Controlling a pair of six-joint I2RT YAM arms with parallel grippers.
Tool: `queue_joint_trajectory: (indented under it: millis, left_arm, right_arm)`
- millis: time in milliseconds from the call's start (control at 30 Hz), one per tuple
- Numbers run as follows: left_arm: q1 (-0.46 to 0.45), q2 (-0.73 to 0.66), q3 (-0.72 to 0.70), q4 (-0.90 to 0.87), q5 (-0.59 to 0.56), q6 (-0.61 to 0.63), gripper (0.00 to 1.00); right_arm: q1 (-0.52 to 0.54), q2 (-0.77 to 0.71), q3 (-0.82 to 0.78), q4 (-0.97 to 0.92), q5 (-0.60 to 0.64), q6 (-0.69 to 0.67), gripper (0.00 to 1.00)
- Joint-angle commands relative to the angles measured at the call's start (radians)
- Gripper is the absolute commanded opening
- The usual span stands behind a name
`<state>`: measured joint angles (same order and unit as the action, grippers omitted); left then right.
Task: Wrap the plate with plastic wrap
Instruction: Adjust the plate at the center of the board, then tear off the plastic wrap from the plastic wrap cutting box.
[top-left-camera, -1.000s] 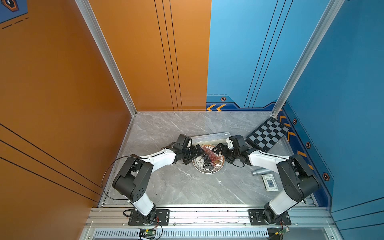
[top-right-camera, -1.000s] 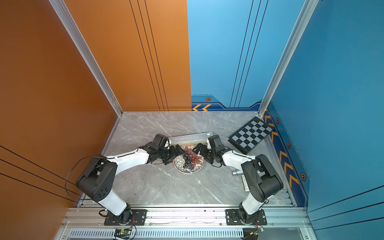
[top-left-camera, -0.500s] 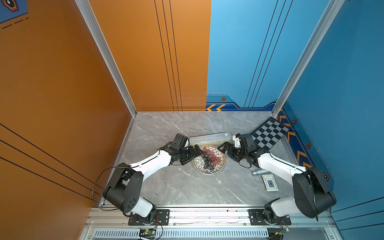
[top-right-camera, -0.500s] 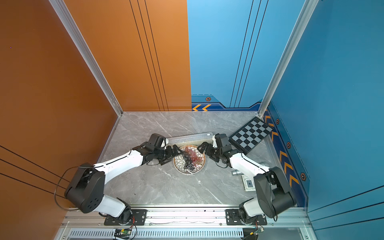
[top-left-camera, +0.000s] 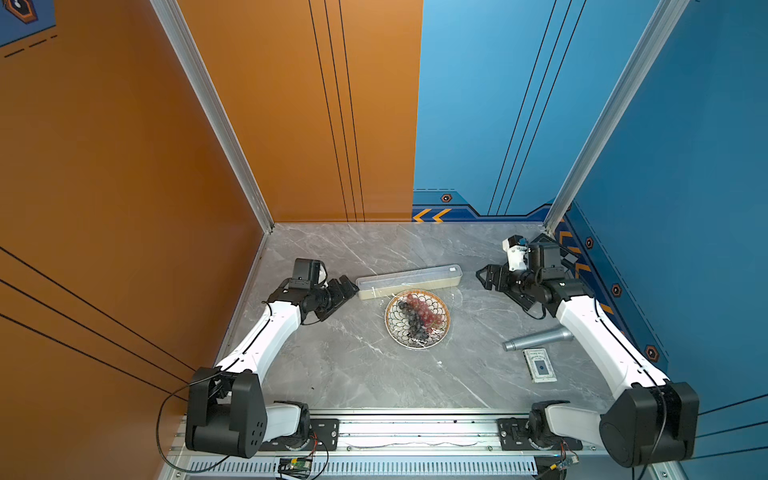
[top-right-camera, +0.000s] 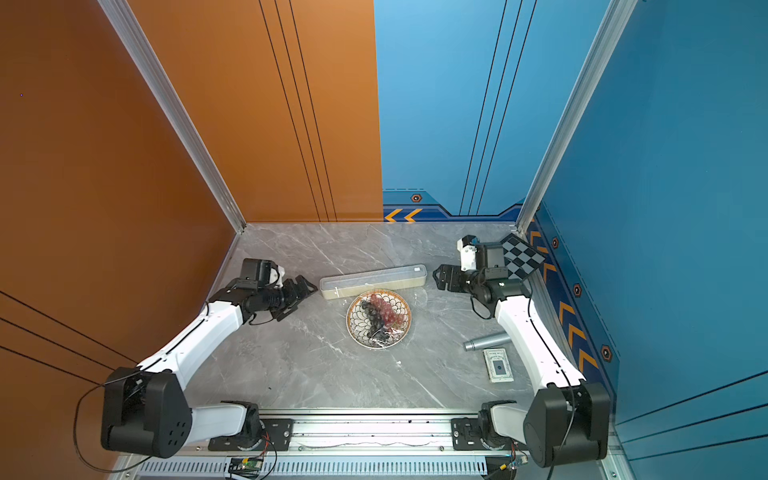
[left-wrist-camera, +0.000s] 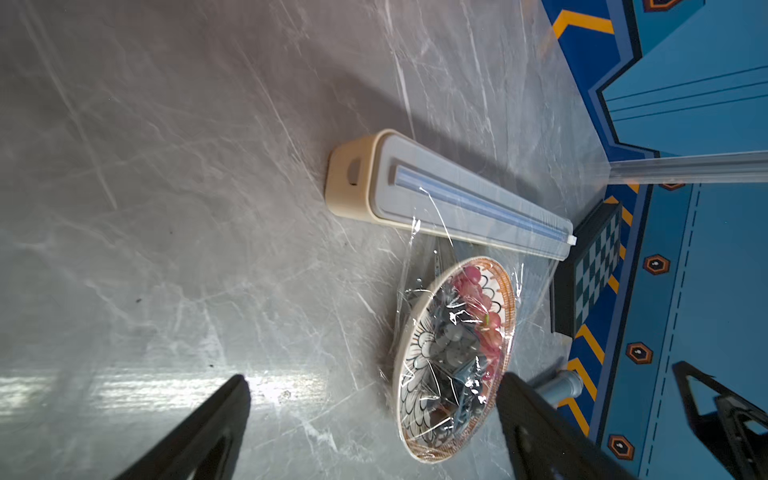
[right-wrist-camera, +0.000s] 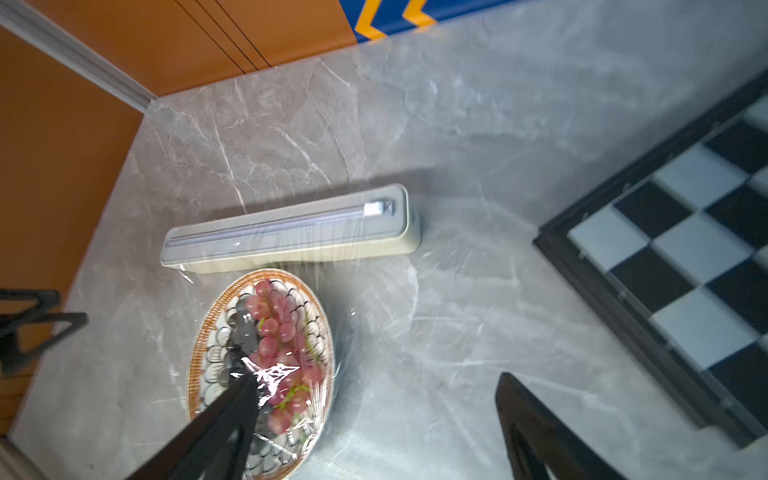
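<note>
The plate (top-left-camera: 398, 329) (top-right-camera: 356, 325), patterned with an orange rim, holds red and dark grapes mid-table. Crinkly plastic wrap (left-wrist-camera: 419, 266) (right-wrist-camera: 274, 374) lies over it and runs back to the cream dispenser box (top-left-camera: 409, 281) (top-right-camera: 374, 280) just behind. My left gripper (top-left-camera: 347, 286) (top-right-camera: 307, 286) hovers open at the box's left end, clear of the plate. To the right of the box, my right gripper (top-left-camera: 484, 278) (top-right-camera: 439, 277) is open too. Both wrist views show the plate (left-wrist-camera: 419, 374) (right-wrist-camera: 216, 357) under film, and nothing sits between either pair of fingers.
A black-and-white chessboard (top-right-camera: 521, 257) (right-wrist-camera: 685, 249) lies at the far right corner behind my right wrist. A grey cylinder (top-left-camera: 538, 338) and a small flat card box (top-left-camera: 539, 365) lie at the right front. Orange and blue walls enclose the table.
Both grippers were at the plate's sides and have drawn away from it, the left one to the left, the right one to the right and back. The wrapped plate stayed put.
</note>
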<state>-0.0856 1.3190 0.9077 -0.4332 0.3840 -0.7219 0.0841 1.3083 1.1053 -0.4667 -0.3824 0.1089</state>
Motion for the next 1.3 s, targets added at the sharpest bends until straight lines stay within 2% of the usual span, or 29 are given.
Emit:
queue_joint_trajectory:
  millis: [0, 100, 200, 233, 333, 433, 567, 667, 1000, 1167, 1267]
  left_arm:
    - [0.024, 0.056, 0.060, -0.036, 0.047, 0.064, 0.94]
    - [0.031, 0.121, 0.104, -0.036, 0.042, 0.081, 0.92]
    - [0.038, 0.176, 0.116, -0.017, 0.026, 0.088, 0.87]
    - [0.044, 0.194, 0.115, 0.009, 0.039, 0.076, 0.81]
    - [0.057, 0.259, 0.146, 0.093, 0.100, 0.041, 0.72]
    - [0.060, 0.316, 0.180, 0.124, 0.111, 0.033, 0.71]
    - [0.073, 0.386, 0.189, 0.235, 0.194, -0.033, 0.69]
    - [0.073, 0.427, 0.188, 0.319, 0.216, -0.072, 0.67]
    - [0.070, 0.482, 0.192, 0.329, 0.208, -0.062, 0.57]
    - [0.062, 0.492, 0.181, 0.329, 0.205, -0.058, 0.46]
    - [0.062, 0.489, 0.170, 0.329, 0.196, -0.055, 0.44]
  right_arm:
    - [-0.025, 0.095, 0.119, -0.147, -0.071, -0.341, 0.83]
    - [-0.027, 0.189, 0.240, -0.215, -0.110, -0.426, 0.78]
    - [0.003, 0.247, 0.308, -0.222, -0.111, -0.545, 0.77]
    - [0.014, 0.267, 0.326, -0.222, -0.115, -0.598, 0.78]
    - [0.029, 0.344, 0.394, -0.247, -0.145, -0.735, 0.77]
    - [0.043, 0.441, 0.489, -0.323, -0.156, -0.868, 0.77]
    - [0.079, 0.572, 0.623, -0.452, -0.138, -1.035, 0.75]
    - [0.103, 0.649, 0.700, -0.505, -0.102, -1.094, 0.75]
    - [0.123, 0.811, 0.845, -0.611, -0.081, -1.197, 0.73]
    - [0.125, 0.847, 0.858, -0.612, -0.066, -1.209, 0.65]
    - [0.133, 0.871, 0.885, -0.615, -0.055, -1.198, 0.60]
